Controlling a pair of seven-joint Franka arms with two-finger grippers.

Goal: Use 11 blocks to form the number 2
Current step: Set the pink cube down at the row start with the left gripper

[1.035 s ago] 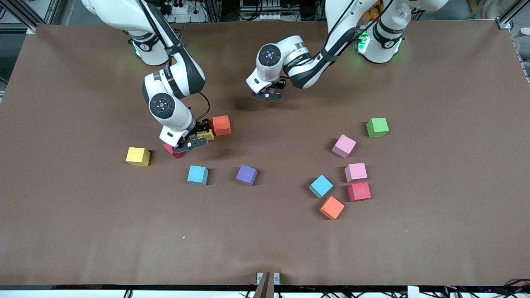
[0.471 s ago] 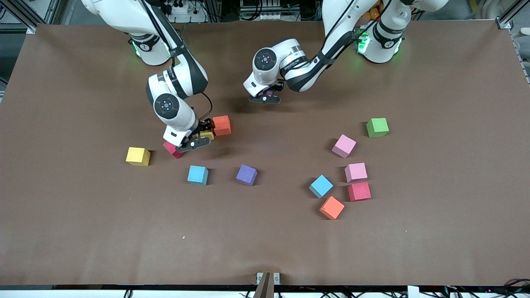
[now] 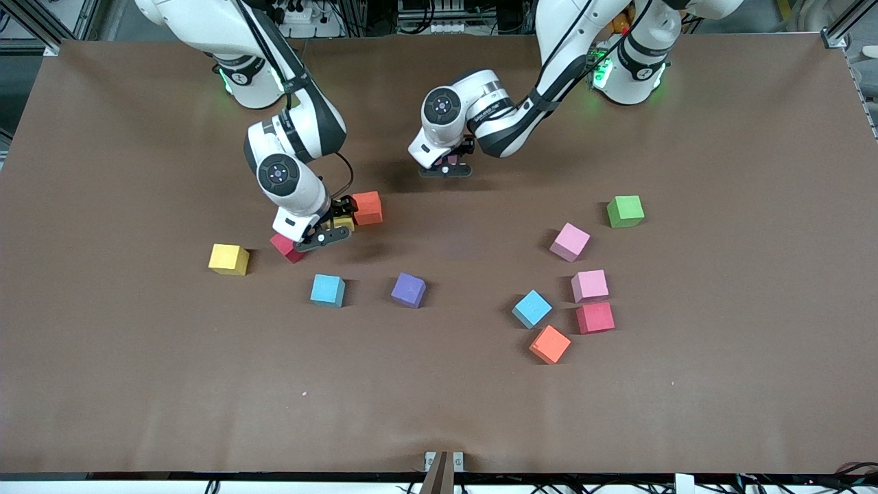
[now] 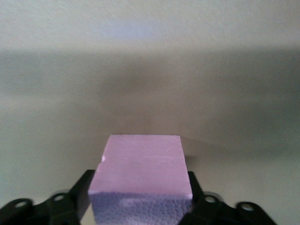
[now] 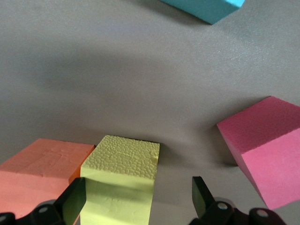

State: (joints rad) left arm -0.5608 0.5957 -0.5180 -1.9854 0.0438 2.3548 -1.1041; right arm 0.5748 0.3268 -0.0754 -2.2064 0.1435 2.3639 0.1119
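Observation:
My left gripper [image 3: 446, 167] hangs low over the table near the robots' bases. It is open, and a pink block [image 4: 140, 159] stands between its fingers [image 4: 82, 190], with a sliver of table showing beside one of them. My right gripper [image 3: 328, 232] is open and low over the table around a yellow block [image 5: 119, 183], which lies against one finger and leaves a gap to the other. This block touches an orange block [image 3: 367, 207]. A red block [image 3: 287, 248] lies just beside that gripper.
Loose blocks lie nearer the front camera: yellow [image 3: 229, 259], light blue [image 3: 327, 290], purple [image 3: 409, 289]. Toward the left arm's end lie two pink [image 3: 570, 241] [image 3: 590, 285], light blue [image 3: 531, 309], red [image 3: 595, 318] and orange [image 3: 549, 344] blocks, plus a green cube [image 3: 625, 211].
The left hand has shifted slightly over its spot. The right hand has stayed nearly in place. The loose blocks on the table lie where they were.

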